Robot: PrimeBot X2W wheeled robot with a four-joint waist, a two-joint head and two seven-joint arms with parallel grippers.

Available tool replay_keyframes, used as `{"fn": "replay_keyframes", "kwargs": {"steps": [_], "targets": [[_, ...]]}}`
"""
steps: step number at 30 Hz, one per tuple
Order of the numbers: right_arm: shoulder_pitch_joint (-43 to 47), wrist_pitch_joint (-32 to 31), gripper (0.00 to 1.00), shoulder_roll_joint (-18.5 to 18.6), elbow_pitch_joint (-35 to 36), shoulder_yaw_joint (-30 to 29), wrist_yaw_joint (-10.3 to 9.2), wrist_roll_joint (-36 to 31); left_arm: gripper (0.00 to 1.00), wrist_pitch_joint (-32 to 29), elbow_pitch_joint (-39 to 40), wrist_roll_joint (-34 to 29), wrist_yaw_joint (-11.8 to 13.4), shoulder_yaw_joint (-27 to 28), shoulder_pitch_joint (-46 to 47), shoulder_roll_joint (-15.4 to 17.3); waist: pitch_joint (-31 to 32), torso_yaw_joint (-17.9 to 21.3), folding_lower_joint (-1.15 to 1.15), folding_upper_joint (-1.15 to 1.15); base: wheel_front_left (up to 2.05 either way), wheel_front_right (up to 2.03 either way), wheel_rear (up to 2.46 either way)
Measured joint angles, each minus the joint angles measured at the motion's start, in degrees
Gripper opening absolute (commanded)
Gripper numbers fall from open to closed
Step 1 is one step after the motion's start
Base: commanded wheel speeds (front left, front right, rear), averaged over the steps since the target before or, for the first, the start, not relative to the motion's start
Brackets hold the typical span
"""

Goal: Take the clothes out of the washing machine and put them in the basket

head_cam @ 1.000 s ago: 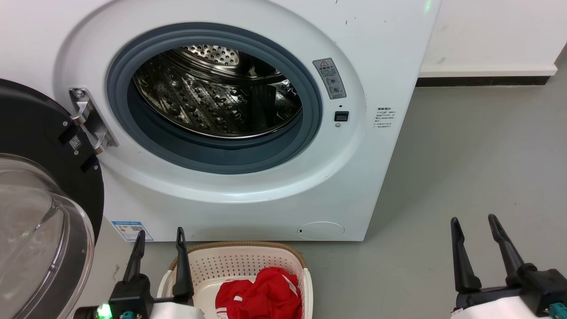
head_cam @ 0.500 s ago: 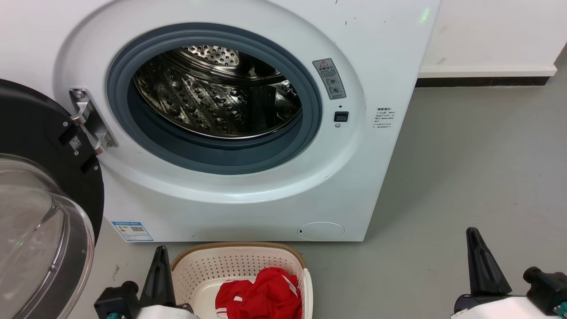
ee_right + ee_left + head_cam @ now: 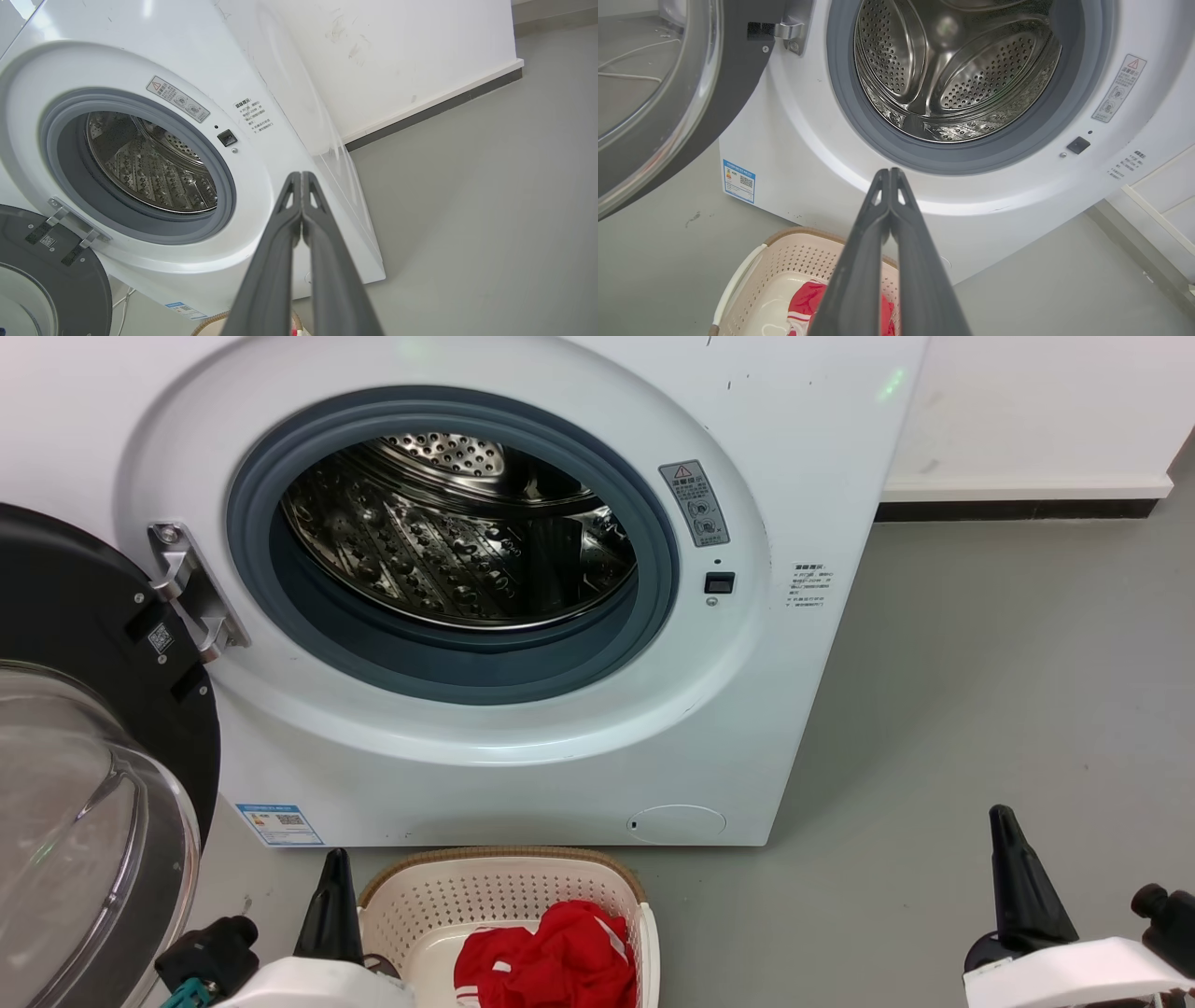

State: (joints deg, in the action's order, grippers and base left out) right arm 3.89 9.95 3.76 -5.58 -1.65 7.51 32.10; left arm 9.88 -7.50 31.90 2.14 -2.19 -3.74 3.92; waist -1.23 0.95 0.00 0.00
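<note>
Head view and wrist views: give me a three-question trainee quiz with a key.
1. True or false: the black-rimmed glass door of the large white washing machine stands open.
2. Where do the bright red striped clothes lie? A: in the low cream perforated plastic basket. B: in the steel drum. C: on the floor.
3. Fill in: the left gripper and the right gripper are each ____.
Key: 1 true; 2 A; 3 shut.

One washing machine (image 3: 523,784) — one basket (image 3: 439,896)

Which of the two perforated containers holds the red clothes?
The low cream perforated plastic basket before the white washing machine holds the bright red striped clothes; its shiny steel drum looks empty.
</note>
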Motion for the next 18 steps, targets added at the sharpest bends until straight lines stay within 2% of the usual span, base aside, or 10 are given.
{"fn": "replay_keyframes", "kwargs": {"steps": [18], "targets": [[-2.25,-3.41,0.0,0.51,-2.02,-0.1,-0.01,16.06,0.0,-3.25,-1.56,16.15,-2.49,0.98,2.39,0.65,0.19,-0.17,0.0,0.0,0.0,0.0,0.0]]}}
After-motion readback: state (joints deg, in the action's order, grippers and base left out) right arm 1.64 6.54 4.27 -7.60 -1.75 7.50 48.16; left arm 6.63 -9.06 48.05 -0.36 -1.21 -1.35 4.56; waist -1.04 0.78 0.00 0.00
